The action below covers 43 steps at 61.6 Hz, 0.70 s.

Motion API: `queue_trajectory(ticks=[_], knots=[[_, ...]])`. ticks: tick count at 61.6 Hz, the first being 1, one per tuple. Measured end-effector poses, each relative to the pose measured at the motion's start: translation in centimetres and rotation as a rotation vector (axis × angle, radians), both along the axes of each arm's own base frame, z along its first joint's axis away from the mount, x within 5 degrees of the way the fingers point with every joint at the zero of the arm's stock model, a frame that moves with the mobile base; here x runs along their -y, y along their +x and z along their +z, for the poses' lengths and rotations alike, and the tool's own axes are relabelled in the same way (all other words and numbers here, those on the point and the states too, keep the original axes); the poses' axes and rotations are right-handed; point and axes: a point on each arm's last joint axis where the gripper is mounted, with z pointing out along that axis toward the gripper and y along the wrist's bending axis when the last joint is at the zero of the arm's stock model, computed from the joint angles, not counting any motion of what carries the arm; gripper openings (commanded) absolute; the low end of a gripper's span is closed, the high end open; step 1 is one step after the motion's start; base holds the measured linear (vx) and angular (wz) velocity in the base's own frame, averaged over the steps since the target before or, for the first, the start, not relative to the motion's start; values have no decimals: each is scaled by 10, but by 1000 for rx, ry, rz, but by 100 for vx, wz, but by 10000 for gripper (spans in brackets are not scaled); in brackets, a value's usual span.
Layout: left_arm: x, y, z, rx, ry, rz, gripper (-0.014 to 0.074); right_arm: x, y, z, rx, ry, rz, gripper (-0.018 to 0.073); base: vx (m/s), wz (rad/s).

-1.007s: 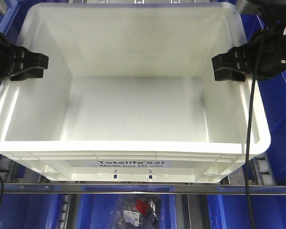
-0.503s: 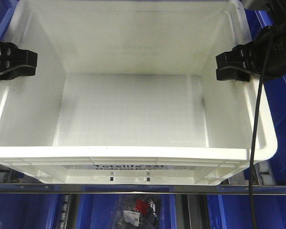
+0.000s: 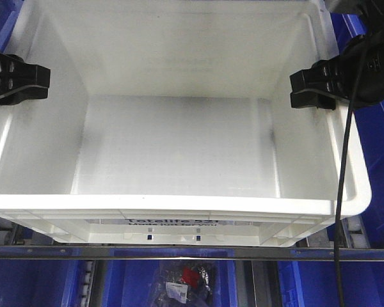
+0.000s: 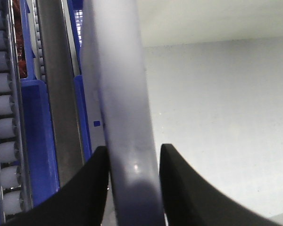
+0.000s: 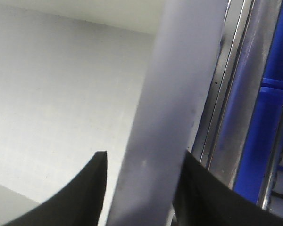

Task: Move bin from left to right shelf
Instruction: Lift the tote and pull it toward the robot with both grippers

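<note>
The white bin (image 3: 179, 147) fills the front view, open and empty, with its black print (image 3: 173, 222) on the near wall just above the shelf rail. My left gripper (image 3: 27, 84) is shut on the bin's left rim. My right gripper (image 3: 312, 89) is shut on the right rim. In the left wrist view the rim (image 4: 122, 94) runs between the two black fingers of the left gripper (image 4: 133, 162). In the right wrist view the rim (image 5: 184, 84) runs between the fingers of the right gripper (image 5: 142, 167).
Blue bins stand at the right (image 3: 379, 160) and on the level below (image 3: 38, 281). A metal shelf rail (image 3: 192, 252) crosses under the bin's near wall. A bag with a red item (image 3: 185, 278) lies below. A roller track (image 4: 4, 122) runs left of the bin.
Over the last two seconds the bin came nearer to the camera and fills more of the view, with both grippers holding its rims. In the last half second it barely moved.
</note>
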Motion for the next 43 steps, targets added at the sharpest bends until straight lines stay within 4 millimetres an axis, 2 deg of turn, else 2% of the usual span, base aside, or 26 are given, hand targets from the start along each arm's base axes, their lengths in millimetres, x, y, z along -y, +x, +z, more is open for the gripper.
queue_trajectory(ticks=[43], knots=[[0,0,0,0,0,0,-8,0,0,0,-6,-1,2,-4,0,0]])
